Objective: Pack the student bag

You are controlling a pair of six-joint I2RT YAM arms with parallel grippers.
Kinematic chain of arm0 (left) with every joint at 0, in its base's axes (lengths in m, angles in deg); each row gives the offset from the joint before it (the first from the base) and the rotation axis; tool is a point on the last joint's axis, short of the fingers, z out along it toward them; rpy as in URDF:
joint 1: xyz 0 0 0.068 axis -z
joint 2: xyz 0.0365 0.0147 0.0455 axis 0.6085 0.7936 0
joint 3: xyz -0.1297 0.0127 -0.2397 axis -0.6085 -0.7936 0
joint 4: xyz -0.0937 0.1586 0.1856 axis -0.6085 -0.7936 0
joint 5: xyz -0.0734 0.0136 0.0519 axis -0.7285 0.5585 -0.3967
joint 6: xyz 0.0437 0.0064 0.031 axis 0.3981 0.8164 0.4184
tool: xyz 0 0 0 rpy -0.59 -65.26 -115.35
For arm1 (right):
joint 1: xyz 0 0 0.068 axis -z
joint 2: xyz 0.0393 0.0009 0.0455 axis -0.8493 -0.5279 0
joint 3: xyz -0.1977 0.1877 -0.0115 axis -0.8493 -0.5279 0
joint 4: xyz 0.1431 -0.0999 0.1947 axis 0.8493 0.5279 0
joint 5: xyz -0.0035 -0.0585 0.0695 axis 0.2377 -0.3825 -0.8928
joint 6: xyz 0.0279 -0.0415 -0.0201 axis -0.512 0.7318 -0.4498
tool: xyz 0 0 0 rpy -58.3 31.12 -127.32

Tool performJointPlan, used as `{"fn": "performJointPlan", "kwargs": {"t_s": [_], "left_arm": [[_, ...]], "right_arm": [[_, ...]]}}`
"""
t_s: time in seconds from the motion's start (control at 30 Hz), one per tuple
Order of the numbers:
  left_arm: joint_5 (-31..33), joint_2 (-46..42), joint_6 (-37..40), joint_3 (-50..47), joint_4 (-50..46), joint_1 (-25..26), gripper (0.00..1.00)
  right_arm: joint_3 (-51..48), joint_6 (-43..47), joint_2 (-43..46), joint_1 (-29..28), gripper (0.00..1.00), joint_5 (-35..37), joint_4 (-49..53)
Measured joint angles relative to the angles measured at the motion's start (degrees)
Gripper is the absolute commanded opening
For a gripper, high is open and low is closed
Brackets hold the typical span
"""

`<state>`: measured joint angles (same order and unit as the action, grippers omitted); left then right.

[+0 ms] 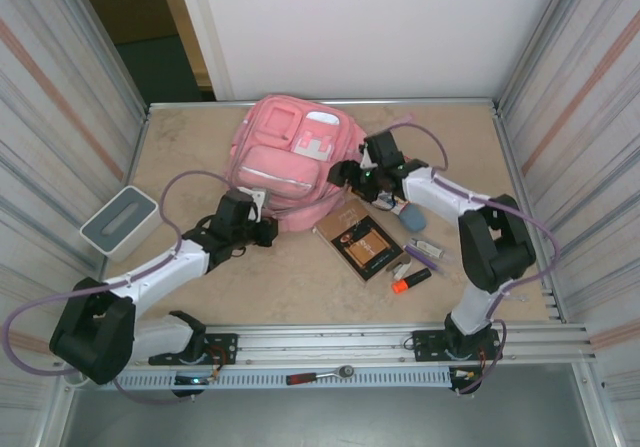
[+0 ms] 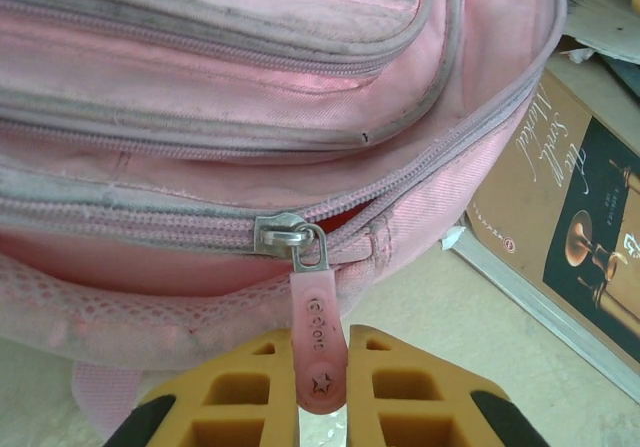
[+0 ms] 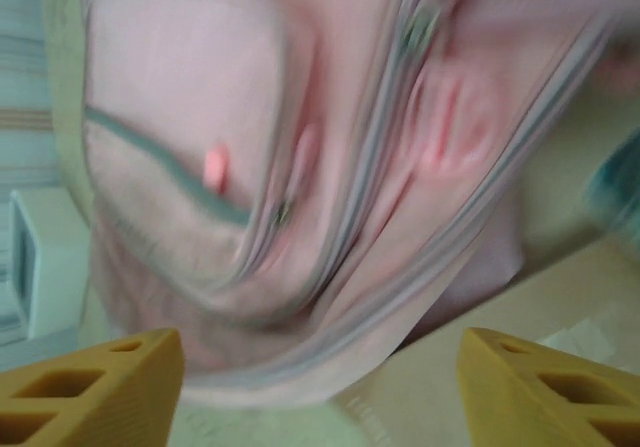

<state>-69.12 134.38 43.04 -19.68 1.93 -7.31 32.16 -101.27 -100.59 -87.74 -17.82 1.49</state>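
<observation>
Two tools over a beige surface (image 1: pixel 300 277) walled by ribbed panels (image 1: pixel 60 117): left tool (image 2: pixel 322 392) pinches the student bag (image 1: pixel 290 167)'s zip pull (image 2: pixel 320 342); right tool (image 3: pixel 320 377) gapes empty, bag just ahead.

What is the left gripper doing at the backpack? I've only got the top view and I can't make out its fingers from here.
Observer: On the left wrist camera, the left gripper is shut on the pink zip pull of the student bag. The pull hangs from the metal slider.
Operator: And the right gripper, is it holding anything?
Observer: No. On the right wrist camera, the right gripper has its jaws wide apart with nothing between them, and it faces the bag, which is blurred there.
</observation>
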Motion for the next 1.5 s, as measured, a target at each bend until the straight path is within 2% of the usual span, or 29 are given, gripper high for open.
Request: {"fn": "performJointPlan", "kwargs": {"t_s": [0.2,0.4,0.47,0.7,0.83,0.93,1.03,1.23,1.4,1.5], "left_arm": [[0.0,0.9,-0.1,0.5,0.2,1.9,0.00],[0.3,0.9,0.0,0.5,0.3,2.5,0.00],[0.5,0.9,0.0,0.5,0.3,2.6,0.00],[2.9,0.9,0.2,0.5,0.2,2.6,0.00],[3.8,0.4,0.5,0.5,0.1,2.4,0.00],[3.9,-0.5,0.5,0.3,-0.2,1.5,0.00],[3.8,-1.1,0.6,0.1,-0.6,0.9,0.00],[2.7,-1.2,0.6,-0.3,-0.4,0.9,0.00],[2.2,-1.2,0.6,-0.7,0.0,0.9,0.00],[1.8,-1.2,0.6,-0.8,0.1,0.6,0.00]], "right_arm": [[-3.7,-8.3,-0.1,-10.6,0.76,1.9,-5.0],[-0.8,-12.8,-5.7,-12.2,0.65,4.6,-8.7],[0.2,-13.4,-7.5,-12.0,0.59,5.0,-9.1],[3.5,-13.9,-10.8,-11.1,0.14,5.7,-8.0],[5.1,-11.3,-11.2,-9.5,0.01,4.9,-6.8],[7.0,-8.2,-11.5,-7.6,0.00,3.7,-5.1],[8.1,-6.1,-11.5,-5.9,0.11,2.0,-4.1],[8.2,-3.1,-11.3,-5.8,0.50,-1.0,-3.4],[9.0,11.3,-9.5,-6.8,0.77,-1.5,0.6],[9.6,23.8,-8.4,-6.3,0.81,-1.5,4.2]]}}
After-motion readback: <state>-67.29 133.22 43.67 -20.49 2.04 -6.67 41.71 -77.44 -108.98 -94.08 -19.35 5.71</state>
